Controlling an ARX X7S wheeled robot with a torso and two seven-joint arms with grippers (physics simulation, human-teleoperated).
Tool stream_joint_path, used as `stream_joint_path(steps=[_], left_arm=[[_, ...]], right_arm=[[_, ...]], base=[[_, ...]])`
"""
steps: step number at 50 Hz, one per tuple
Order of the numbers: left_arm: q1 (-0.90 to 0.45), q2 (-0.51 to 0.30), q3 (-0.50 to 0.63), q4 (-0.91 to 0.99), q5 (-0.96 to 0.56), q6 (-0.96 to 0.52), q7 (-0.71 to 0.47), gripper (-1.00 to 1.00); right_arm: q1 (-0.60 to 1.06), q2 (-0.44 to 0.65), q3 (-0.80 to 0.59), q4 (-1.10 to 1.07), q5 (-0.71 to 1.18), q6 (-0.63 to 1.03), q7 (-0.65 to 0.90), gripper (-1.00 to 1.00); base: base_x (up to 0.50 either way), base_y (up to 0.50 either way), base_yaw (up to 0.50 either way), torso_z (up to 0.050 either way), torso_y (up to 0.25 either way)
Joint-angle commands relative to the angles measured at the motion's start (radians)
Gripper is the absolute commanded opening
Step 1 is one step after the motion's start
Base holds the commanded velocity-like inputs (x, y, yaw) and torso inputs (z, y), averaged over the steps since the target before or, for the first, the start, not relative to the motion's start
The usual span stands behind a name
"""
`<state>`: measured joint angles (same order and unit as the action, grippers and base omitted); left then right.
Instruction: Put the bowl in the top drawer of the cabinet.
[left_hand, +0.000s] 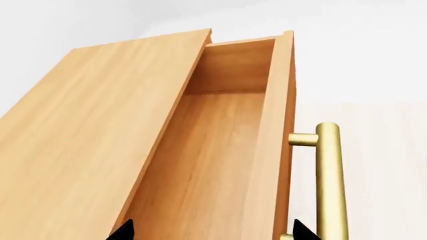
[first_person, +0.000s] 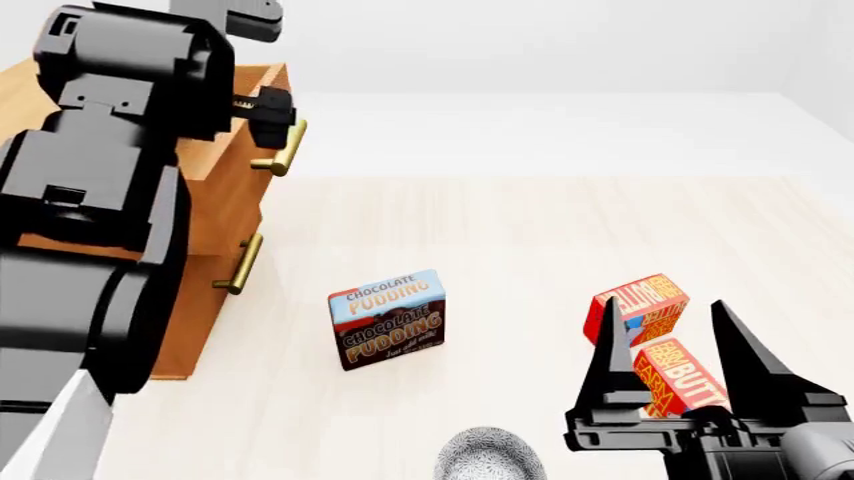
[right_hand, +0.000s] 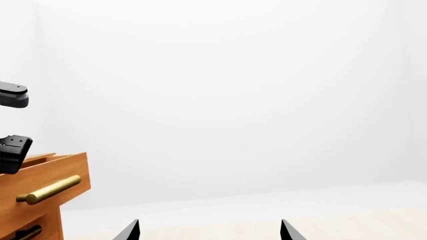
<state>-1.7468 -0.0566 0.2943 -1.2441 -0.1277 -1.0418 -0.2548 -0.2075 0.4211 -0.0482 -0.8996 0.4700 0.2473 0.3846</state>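
Observation:
The bowl (first_person: 491, 456), white with grey speckles, sits on the floor at the near edge of the head view, left of my right gripper (first_person: 671, 335). That gripper is open and holds nothing; its two black fingers point away from me. The cabinet (first_person: 224, 215) stands at the left, mostly hidden by my left arm. Its top drawer (left_hand: 213, 150) is pulled out and its inside shows bare wood. My left gripper (left_hand: 212, 233) is open above the drawer, beside the brass handle (left_hand: 330, 175). The right wrist view shows the right gripper (right_hand: 209, 231) open on empty air.
A chocolate pudding box (first_person: 387, 318) stands on the floor between the cabinet and the bowl. Two red butter boxes (first_person: 641, 302) lie behind my right gripper's fingers. The lower drawer's brass handle (first_person: 240, 262) sticks out below the top drawer.

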Motion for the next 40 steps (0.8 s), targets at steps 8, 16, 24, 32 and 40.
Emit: stream_joint_path(steps=[8,16,24,32,40], left_arm=[[-0.021,0.007,-0.059,-0.064,0.080,-0.050,0.052,1.00],[-0.015,0.014,-0.086,-0.064,0.070,-0.083,0.125,1.00],[-0.013,0.021,-0.106,-0.063,0.071,-0.114,0.175,1.00],[-0.001,0.032,-0.089,-0.063,0.079,-0.135,0.224,1.00],[0.009,0.044,-0.058,-0.063,0.086,-0.144,0.262,1.00]], right_arm=[[-0.002,0.009,-0.003,-0.008,0.005,-0.005,0.009,1.00],[0.002,0.016,-0.003,-0.023,0.011,0.005,0.021,1.00],[-0.002,0.024,-0.003,-0.042,0.016,0.009,0.031,1.00],[-0.004,0.026,-0.008,-0.045,0.015,0.005,0.035,1.00],[-0.004,0.027,-0.009,-0.041,0.017,-0.001,0.038,1.00]], base=[[0.00,0.00,0.00,0.000,0.000],[0.00,0.00,0.00,0.000,0.000],[0.00,0.00,0.00,0.000,0.000],[0.00,0.00,0.00,0.000,0.000],[0.00,0.00,0.00,0.000,0.000]])
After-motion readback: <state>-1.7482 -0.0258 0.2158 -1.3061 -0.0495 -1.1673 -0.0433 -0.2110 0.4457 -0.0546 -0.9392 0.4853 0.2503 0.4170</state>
